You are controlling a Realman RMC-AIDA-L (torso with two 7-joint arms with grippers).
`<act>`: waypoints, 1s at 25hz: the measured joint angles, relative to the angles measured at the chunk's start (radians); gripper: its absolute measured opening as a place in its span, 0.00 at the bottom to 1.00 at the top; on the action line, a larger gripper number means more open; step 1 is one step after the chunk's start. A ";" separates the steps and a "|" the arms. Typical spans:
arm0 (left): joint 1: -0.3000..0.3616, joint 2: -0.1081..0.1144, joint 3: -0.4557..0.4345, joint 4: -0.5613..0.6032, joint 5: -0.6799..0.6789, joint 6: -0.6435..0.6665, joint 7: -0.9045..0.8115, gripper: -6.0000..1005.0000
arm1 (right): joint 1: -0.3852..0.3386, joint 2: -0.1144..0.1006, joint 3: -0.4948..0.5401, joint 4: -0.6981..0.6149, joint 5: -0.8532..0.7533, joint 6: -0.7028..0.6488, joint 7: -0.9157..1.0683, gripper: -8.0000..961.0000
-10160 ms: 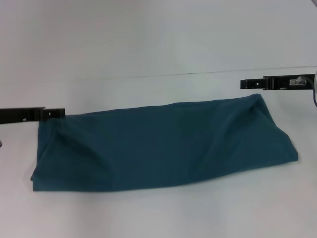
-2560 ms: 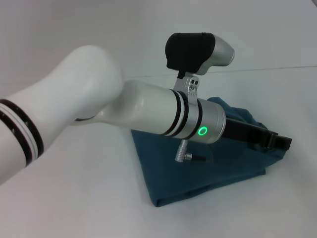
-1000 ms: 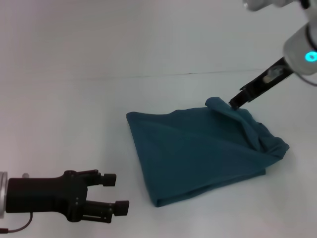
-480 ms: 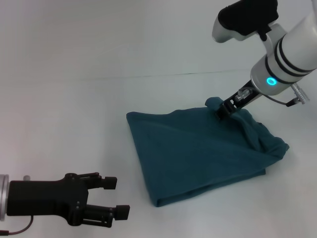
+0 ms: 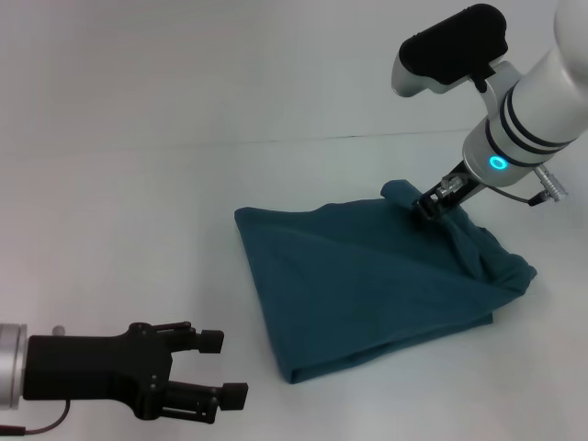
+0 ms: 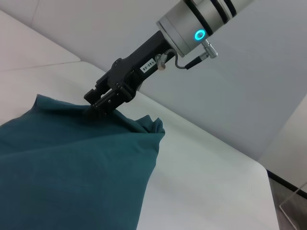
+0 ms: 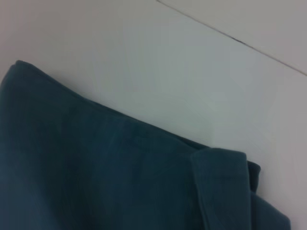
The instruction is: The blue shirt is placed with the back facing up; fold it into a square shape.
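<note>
The blue shirt [image 5: 367, 285] lies folded into a rough four-sided shape on the white table, with a bunched flap at its far corner and a rumpled right edge. My right gripper [image 5: 427, 205] comes down from the upper right, its tip on the fabric just beside that far flap. The left wrist view shows the same right gripper [image 6: 97, 103] resting on a ridge of the shirt [image 6: 72, 167]. In the right wrist view only the shirt [image 7: 120, 182] and bare table appear. My left gripper [image 5: 228, 369] hovers open near the table's front left, well clear of the shirt, with nothing in it.
The white table [image 5: 138, 230] stretches around the shirt, and a thin seam line [image 5: 303, 140] runs across it at the back. The right arm's white body [image 5: 533, 101] hangs over the far right of the table.
Over the last second the right arm barely moved, its tip staying beside the far flap on the fabric. The left gripper drifted slightly right. The shirt kept its shape.
</note>
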 joint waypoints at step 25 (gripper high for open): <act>0.003 -0.009 0.017 -0.011 0.010 -0.039 -0.001 0.95 | -0.046 -0.002 0.060 -0.021 0.002 0.046 -0.010 0.02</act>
